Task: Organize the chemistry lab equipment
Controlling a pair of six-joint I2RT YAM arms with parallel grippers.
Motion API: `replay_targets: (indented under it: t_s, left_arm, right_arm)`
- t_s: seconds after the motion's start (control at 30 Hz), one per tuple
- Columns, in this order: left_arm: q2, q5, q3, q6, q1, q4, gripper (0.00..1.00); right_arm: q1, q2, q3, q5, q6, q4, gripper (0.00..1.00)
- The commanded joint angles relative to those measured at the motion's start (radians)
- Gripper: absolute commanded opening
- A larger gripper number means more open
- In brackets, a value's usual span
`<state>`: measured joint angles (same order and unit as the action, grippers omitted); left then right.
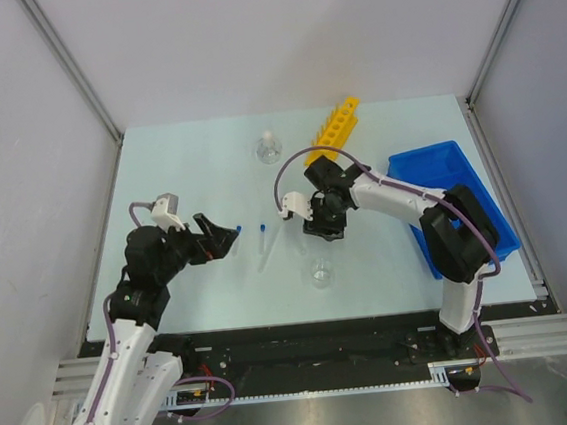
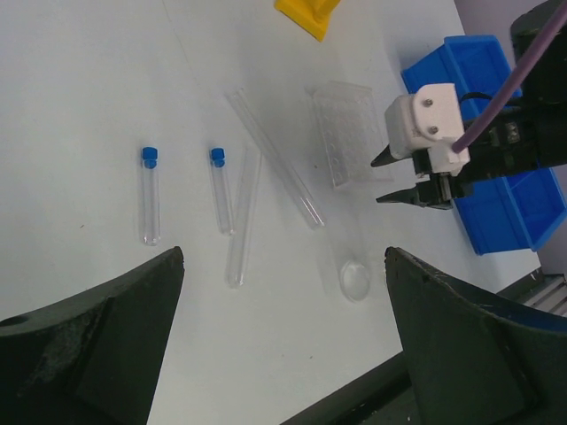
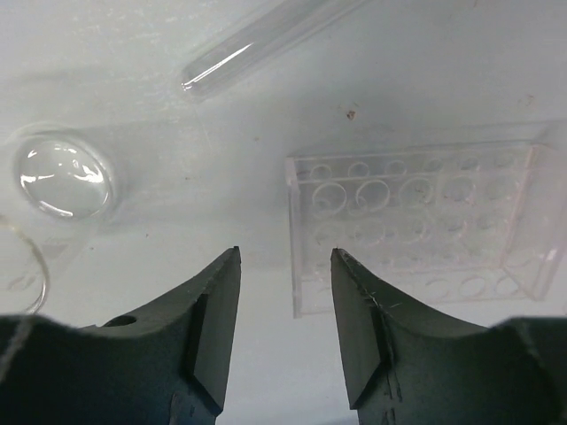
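Observation:
My right gripper (image 1: 323, 227) is open and low over the table, and its jaws (image 3: 285, 257) stand either side of the near corner of the clear welled tray (image 3: 416, 221), without touching it. The small clear beaker (image 1: 320, 272) stands just in front of it. My left gripper (image 1: 221, 241) is open and empty, pointing at two thin blue-capped tubes (image 2: 150, 195) (image 2: 220, 190) that lie flat beside two uncapped tubes (image 2: 275, 159). The yellow holed rack (image 1: 334, 132) and the stoppered flask (image 1: 268, 149) stand at the back. The blue bin (image 1: 453, 196) is at the right.
The right arm's body lies across the blue bin's left side. The left wrist view shows the right gripper (image 2: 399, 181) beside the tray (image 2: 348, 133), with the beaker (image 2: 355, 279) near the table's front edge. Grey walls enclose the table.

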<state>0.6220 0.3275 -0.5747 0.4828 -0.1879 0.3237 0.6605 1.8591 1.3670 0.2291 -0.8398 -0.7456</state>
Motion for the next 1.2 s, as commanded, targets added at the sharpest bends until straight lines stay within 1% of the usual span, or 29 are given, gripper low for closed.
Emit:
replay_targets:
  t_s: [0.0,0.13,0.17,0.2,0.3,0.37,0.43,0.47,0.5,0.53,0.57,0.6,0.63,0.67,0.73,0.77,0.87,1.0,1.17]
  left_arm:
    - [0.014,0.030,0.010,0.039,-0.004,-0.029,1.00]
    - [0.045,0.045,0.009,0.049,-0.004,-0.034,1.00]
    - [0.053,0.047,0.009,0.054,-0.004,-0.034,1.00]
    - [0.071,0.051,0.006,0.056,-0.004,-0.032,1.00]
    - [0.122,0.062,-0.010,0.056,-0.008,-0.014,0.98]
    - [0.154,0.053,-0.028,0.047,-0.031,0.006,0.96]
    - [0.206,0.004,-0.057,0.036,-0.056,0.041,0.95]
    - [0.225,-0.020,-0.068,0.022,-0.085,0.055,0.94]
    - [0.266,-0.089,-0.082,0.016,-0.102,0.072,0.93]
    - [0.290,-0.119,-0.112,0.008,-0.116,0.109,0.93]
    - [0.320,-0.146,-0.131,-0.007,-0.137,0.129,0.90]
    - [0.382,-0.204,-0.151,-0.016,-0.145,0.150,0.90]
    - [0.418,-0.223,-0.192,-0.035,-0.153,0.187,0.88]
    - [0.485,-0.247,-0.215,-0.044,-0.163,0.205,0.88]
    - [0.545,-0.298,-0.275,-0.070,-0.171,0.242,0.87]
    - [0.592,-0.312,-0.290,-0.076,-0.180,0.250,0.87]
    - [0.642,-0.355,-0.317,-0.098,-0.188,0.244,0.86]
    - [0.670,-0.351,-0.321,-0.116,-0.188,0.219,0.86]
    - [0.688,-0.349,-0.324,-0.138,-0.188,0.198,0.86]
  right_arm:
    - [-0.025,-0.103,0.004,0.041,-0.016,-0.028,0.50]
    - [-0.047,-0.176,0.003,0.097,0.001,-0.054,0.52]
    - [-0.051,-0.190,0.004,0.110,0.005,-0.057,0.53]
    - [-0.058,-0.202,0.003,0.127,0.010,-0.061,0.58]
    - [-0.091,-0.257,0.003,0.209,0.050,-0.072,0.65]
    - [-0.125,-0.294,0.003,0.280,0.082,-0.077,0.66]
    - [-0.150,-0.314,0.003,0.353,0.105,-0.078,0.66]
    - [-0.177,-0.327,0.003,0.383,0.117,-0.080,0.66]
    - [-0.197,-0.343,0.003,0.413,0.142,-0.080,0.66]
    - [-0.214,-0.351,0.001,0.476,0.156,-0.072,0.65]
    - [-0.252,-0.357,0.000,0.505,0.172,-0.064,0.65]
    - [-0.272,-0.365,-0.003,0.539,0.195,-0.055,0.65]
    - [-0.286,-0.367,-0.008,0.596,0.208,-0.043,0.66]
    - [-0.303,-0.368,-0.011,0.616,0.218,-0.034,0.66]
    - [-0.337,-0.374,-0.023,0.659,0.242,-0.015,0.66]
    - [-0.344,-0.379,-0.028,0.670,0.243,-0.009,0.66]
    - [-0.377,-0.406,-0.064,0.696,0.264,0.029,0.69]
    - [-0.412,-0.445,-0.118,0.713,0.284,0.081,0.75]
    - [-0.450,-0.472,-0.161,0.743,0.314,0.137,0.78]
